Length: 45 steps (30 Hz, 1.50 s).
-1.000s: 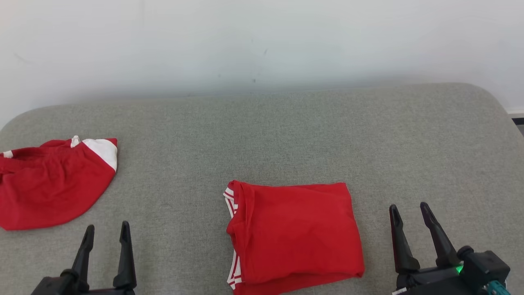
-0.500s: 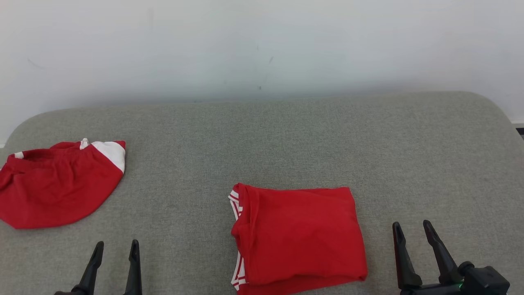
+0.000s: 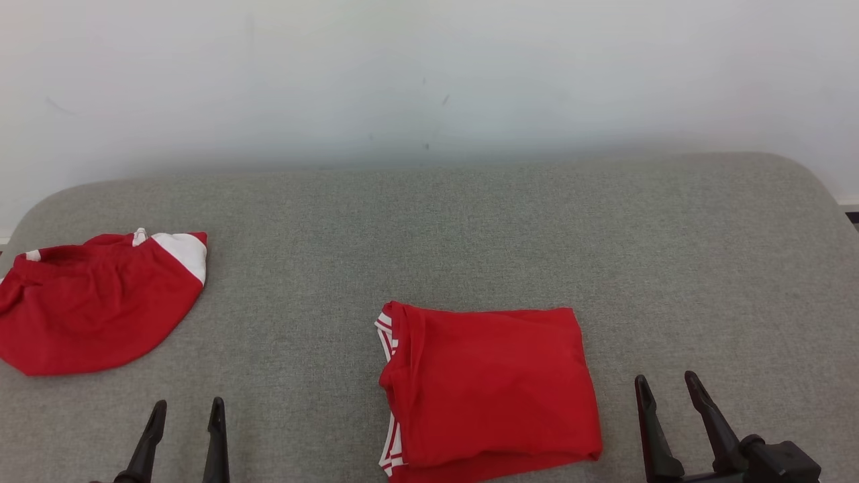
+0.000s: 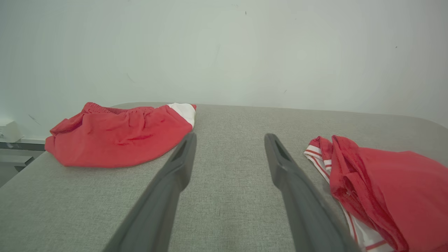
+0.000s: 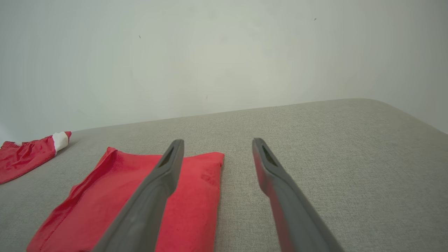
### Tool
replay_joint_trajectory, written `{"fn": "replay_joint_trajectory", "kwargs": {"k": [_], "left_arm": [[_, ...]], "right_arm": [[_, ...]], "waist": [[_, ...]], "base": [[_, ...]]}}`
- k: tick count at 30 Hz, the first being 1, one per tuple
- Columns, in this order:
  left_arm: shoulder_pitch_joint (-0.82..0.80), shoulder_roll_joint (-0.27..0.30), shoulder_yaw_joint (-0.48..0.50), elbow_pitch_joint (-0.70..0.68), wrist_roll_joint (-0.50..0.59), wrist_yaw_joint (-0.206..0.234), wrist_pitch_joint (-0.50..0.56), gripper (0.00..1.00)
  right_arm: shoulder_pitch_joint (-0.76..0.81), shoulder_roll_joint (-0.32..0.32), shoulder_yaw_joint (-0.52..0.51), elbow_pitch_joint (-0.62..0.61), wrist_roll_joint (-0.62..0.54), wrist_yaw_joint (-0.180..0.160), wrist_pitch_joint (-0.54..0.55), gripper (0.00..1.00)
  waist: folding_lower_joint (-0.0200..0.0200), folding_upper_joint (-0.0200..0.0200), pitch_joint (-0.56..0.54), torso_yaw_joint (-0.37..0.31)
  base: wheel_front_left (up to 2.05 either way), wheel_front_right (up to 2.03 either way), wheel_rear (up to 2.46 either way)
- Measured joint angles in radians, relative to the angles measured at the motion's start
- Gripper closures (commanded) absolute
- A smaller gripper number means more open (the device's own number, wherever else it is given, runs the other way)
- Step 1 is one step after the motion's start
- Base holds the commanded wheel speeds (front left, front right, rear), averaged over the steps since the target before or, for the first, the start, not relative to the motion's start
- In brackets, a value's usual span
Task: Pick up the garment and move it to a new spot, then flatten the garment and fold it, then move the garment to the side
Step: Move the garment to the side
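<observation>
A red garment (image 3: 490, 386) with white-striped trim lies folded in a neat rectangle on the grey cushion, front centre. It also appears in the left wrist view as the folded garment (image 4: 392, 182) and in the right wrist view as the folded garment (image 5: 199, 206). My left gripper (image 3: 188, 406) hovers open to its left near the front edge, nothing between its fingers (image 4: 182, 164). My right gripper (image 3: 666, 379) stands open just right of the garment, empty too, its fingers (image 5: 273, 175) pointing at the wall.
A second red piece with a white panel (image 3: 94, 308) lies crumpled at the far left edge, seen also as the crumpled piece (image 4: 119, 140). The grey padded surface (image 3: 470, 235) has rounded corners and ends at a white wall behind.
The head camera has shifted slightly. Both grippers have drawn back toward the front edge, sitting lower in the head view. Both garments lie as before.
</observation>
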Motion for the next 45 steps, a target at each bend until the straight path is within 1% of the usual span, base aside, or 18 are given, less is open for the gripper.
{"fn": "replay_joint_trajectory", "kwargs": {"k": [10, 14, 17, 21, 26, 33, 42, 43, 44, 45], "left_arm": [[0.0, -0.004, 0.004, 0.01, 0.002, 0.0, 0.0, 0.0], [-0.005, -0.006, 0.008, 0.009, 0.002, 0.0, 0.0, 0.0], [-0.014, -0.007, 0.006, 0.008, 0.002, 0.0, 0.0, 0.0], [-0.029, -0.009, 0.002, 0.009, -0.003, 0.0, 0.0, 0.0], [-0.046, -0.011, 0.001, 0.008, -0.006, 0.0, 0.0, 0.0], [-0.076, -0.014, -0.004, 0.016, -0.014, 0.0, 0.0, 0.0], [-0.084, -0.015, 0.002, 0.018, -0.023, 0.0, 0.0, 0.0], [-0.084, -0.015, 0.002, 0.019, -0.024, 0.0, 0.0, 0.0], [-0.085, -0.015, 0.002, 0.021, -0.024, 0.0, 0.0, 0.0], [-0.087, -0.015, 0.001, 0.023, -0.024, 0.0, 0.0, 0.0]], "right_arm": [[-0.01, -0.007, 0.022, 0.013, -0.022, 0.0, 0.0, 0.0], [-0.07, -0.012, 0.045, 0.031, -0.022, 0.0, 0.005, 0.0], [-0.133, -0.029, 0.063, 0.067, -0.022, 0.0, 0.034, 0.0], [-0.213, -0.034, 0.087, 0.137, -0.018, 0.0, 0.084, 0.0], [-0.298, -0.031, 0.109, 0.256, -0.013, 0.0, 0.132, 0.0], [-0.367, -0.015, 0.121, 0.432, -0.002, 0.0, 0.13, 0.0], [-0.405, 0.018, 0.148, 0.612, 0.023, 0.0, 0.078, 0.0], [-0.413, 0.02, 0.156, 0.628, 0.028, 0.0, 0.078, 0.71], [-0.421, 0.023, 0.163, 0.641, 0.037, 0.0, 0.073, 1.0], [-0.427, 0.027, 0.17, 0.652, 0.052, 0.0, 0.068, 1.0]], "waist": [[0.0, 0.0, 0.001, 0.002], [0.0, 0.0, 0.012, 0.001], [0.0001, 0.0, 0.025, 0.001], [0.0001, 0.0, 0.045, 0.007], [0.0001, 0.0, 0.074, 0.015], [0.0002, 0.0, 0.117, 0.029], [0.0001, 0.0001, 0.15, 0.036], [0.0001, 0.0, 0.151, 0.034], [0.0, 0.0, 0.151, 0.032], [0.0, 0.0, 0.152, 0.031]], "base": [[0.0, 0.0, 0.0], [0.0, 0.0, 0.0], [0.0, 0.0, 0.0], [0.0, 0.0, 0.0], [0.0, 0.0, 0.0], [0.0, 0.0, 0.0], [0.0, 0.0, 0.0], [0.0, 0.0, 0.0], [0.0, 0.0, 0.0], [0.0, 0.0, 0.0]]}}
